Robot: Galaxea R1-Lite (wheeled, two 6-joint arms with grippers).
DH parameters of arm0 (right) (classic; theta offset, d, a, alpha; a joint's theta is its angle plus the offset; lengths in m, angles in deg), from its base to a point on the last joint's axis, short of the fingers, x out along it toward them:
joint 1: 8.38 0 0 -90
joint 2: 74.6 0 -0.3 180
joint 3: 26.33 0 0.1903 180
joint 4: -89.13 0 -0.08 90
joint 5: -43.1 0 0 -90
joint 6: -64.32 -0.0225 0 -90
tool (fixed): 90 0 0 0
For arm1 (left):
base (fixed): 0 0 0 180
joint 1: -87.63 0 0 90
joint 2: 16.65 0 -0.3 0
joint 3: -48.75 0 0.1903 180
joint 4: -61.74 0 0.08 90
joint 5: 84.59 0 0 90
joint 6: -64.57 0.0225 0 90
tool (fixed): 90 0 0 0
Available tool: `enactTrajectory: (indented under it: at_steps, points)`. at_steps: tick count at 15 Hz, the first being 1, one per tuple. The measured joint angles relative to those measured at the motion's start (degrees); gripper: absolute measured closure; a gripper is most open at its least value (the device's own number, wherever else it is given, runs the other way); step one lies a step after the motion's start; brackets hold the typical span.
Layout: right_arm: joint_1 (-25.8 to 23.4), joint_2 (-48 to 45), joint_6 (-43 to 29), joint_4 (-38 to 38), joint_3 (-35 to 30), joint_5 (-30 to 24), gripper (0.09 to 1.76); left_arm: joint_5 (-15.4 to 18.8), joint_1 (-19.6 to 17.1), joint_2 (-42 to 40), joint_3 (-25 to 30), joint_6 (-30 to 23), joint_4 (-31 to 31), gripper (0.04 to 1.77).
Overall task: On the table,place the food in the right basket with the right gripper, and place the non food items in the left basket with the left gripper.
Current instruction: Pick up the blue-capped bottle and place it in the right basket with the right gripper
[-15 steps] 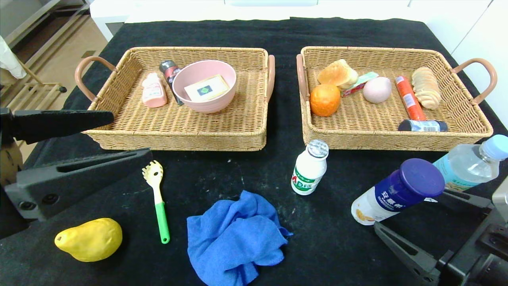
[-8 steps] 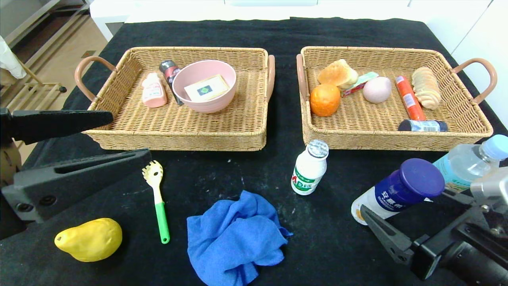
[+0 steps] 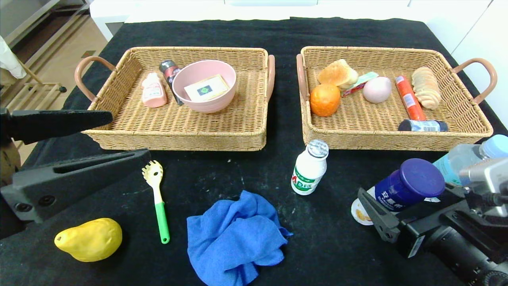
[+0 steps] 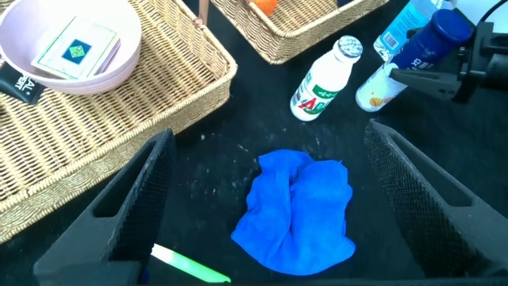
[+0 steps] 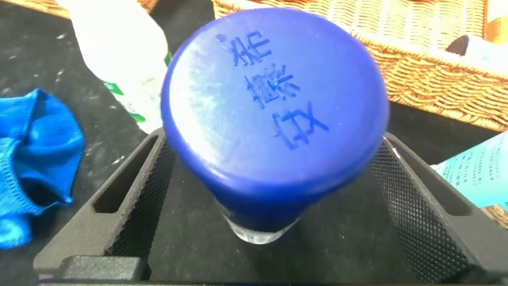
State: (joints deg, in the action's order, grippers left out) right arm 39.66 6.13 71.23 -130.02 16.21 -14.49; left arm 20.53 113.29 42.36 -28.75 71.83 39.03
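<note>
**Blue-capped bottle between our right fingers**

Blue on top and white below, the standing bottle sits on the black table just in front of the right basket. Our right gripper has its jaws spread wide, one finger on each side of the bottle; in the wrist view the cap fills the gap, and we cannot tell whether the pads touch it. Just beside it, toward the table's right edge, lies the clear water bottle with its pale-blue cap. The small green-labelled bottle stands upright nearby, close to the basket's front wall.

Farther left we see a crumpled blue cloth, a yellow-and-green pasta fork and the yellow pear near the front edge. Our left gripper hangs wide open, holding nothing, above the table's left side in front of the left basket.
</note>
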Motion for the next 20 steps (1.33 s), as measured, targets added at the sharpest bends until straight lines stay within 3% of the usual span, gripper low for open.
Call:
enactTrajectory:
  at_steps: [6,11,13,20]
  points:
    - [-0.02,1.38,-0.66,-0.61,0.56,0.2,0.14,0.06,0.0,-0.29,0.0,0.0,0.0,0.09]
    - [0.0,1.5,-0.66,-0.6,0.63,0.9,0.85,0.06,0.0,-0.51,0.0,0.0,0.02,0.09]
    - [0.0,1.49,-0.66,-0.52,0.67,0.88,1.0,0.06,0.0,-0.55,0.0,0.0,0.02,0.09]
    - [0.18,1.24,-0.48,-0.41,0.67,0.82,1.02,0.06,0.0,-0.57,0.0,0.0,0.09,0.09]
